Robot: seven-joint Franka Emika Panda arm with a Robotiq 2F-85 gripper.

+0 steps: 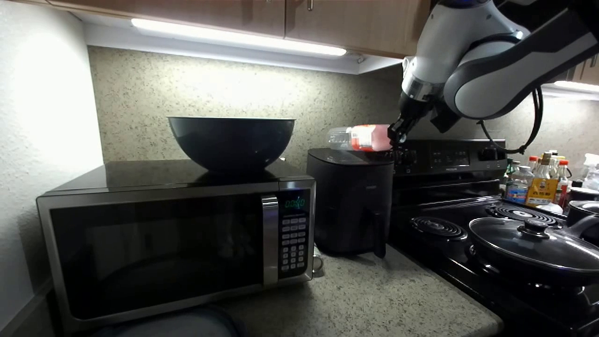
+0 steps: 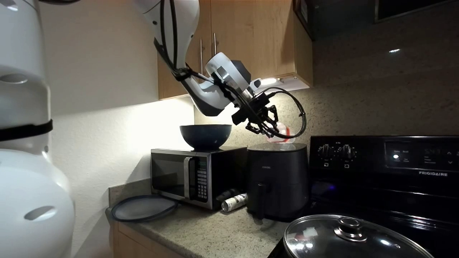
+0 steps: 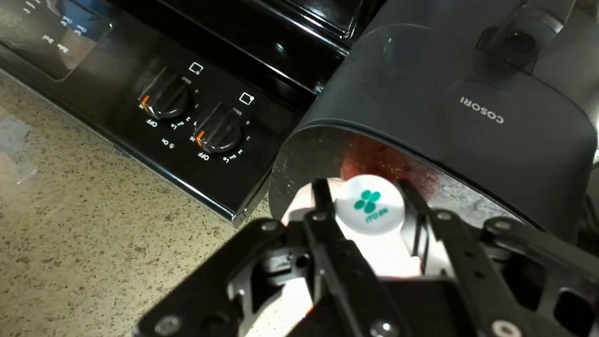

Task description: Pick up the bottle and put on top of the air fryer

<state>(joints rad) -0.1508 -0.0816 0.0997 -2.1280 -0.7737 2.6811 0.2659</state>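
The bottle [image 1: 362,137] is clear plastic with a red-orange label and lies on its side over the air fryer's top. I cannot tell if it touches the top. It also shows partly behind the gripper in an exterior view [image 2: 283,132]. The air fryer [image 1: 353,201] is the tall black appliance, also in an exterior view [image 2: 278,181] and the wrist view [image 3: 449,112]. My gripper [image 1: 398,135] is shut on the bottle's cap end. In the wrist view, the white cap [image 3: 369,204] with a green clover sits between the fingers [image 3: 367,194].
The microwave [image 1: 159,252] stands beside the air fryer with a dark bowl [image 1: 231,142] on it. The stove [image 2: 383,172] is on the air fryer's other side, with a lidded pan [image 1: 533,248]. A can [image 2: 233,203] lies on the counter. Cabinets [image 1: 355,23] hang above.
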